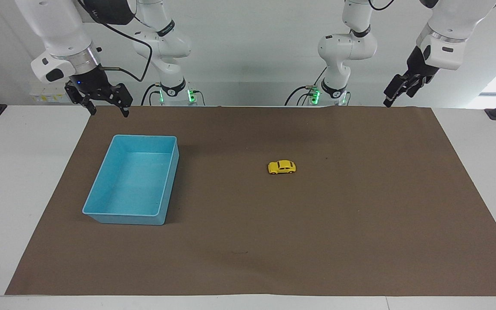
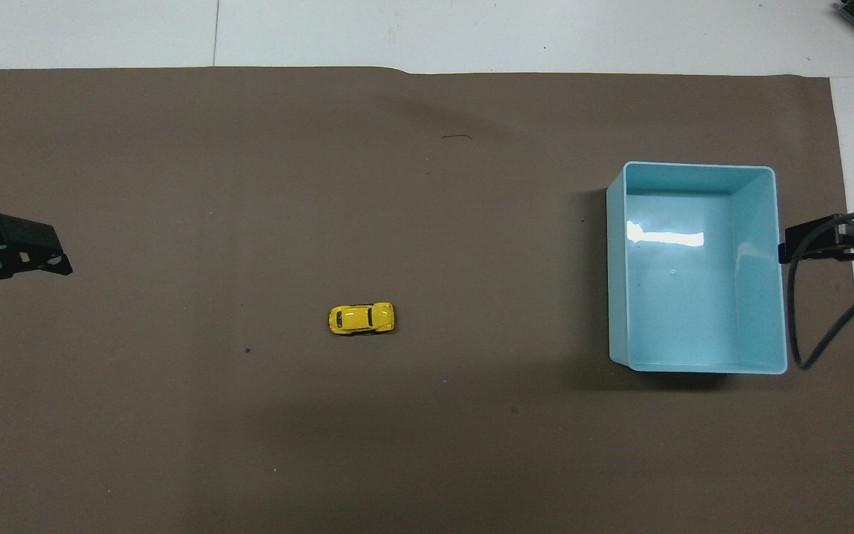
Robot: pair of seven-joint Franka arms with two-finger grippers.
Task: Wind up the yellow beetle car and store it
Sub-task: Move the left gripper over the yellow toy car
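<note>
While both arms hang raised, empty and wide open, yellow beetle car [image 1: 281, 167] lies crosswise, closer to left gripper [image 1: 398, 91] than right gripper [image 1: 101, 101].

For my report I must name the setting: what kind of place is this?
Probably a robotics lab test bench: two arms mounted at a white table, a brown mat, and only a yellow beetle car and a blue tray.

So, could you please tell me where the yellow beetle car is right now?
The yellow beetle car sits alone on the brown mat near the table's middle, apart from the blue tray, which lies toward the right arm's end.
</note>
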